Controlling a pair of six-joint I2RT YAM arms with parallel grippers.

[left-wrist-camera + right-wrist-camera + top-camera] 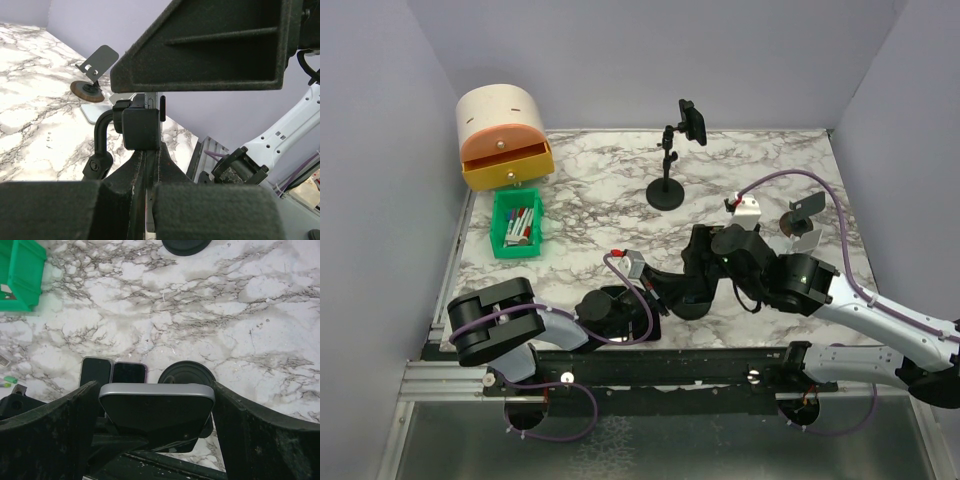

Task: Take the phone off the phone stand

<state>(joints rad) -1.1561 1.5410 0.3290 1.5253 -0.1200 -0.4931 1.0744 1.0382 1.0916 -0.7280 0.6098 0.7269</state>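
1. While the phone (pixel 156 412) sits clamped in the phone stand (pixel 186 374), the right gripper (pixel 155 390) flanks it; grip unclear.
2. Left gripper (pixel 149 165) clenched just below the stand's clamp.
3. Risk: a crooked pull could tip the stand.

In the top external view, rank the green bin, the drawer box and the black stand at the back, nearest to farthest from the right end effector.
From the right end effector:
1. black stand, just beyond it, centre back.
2. green bin, over to the left.
3. drawer box, back left corner.
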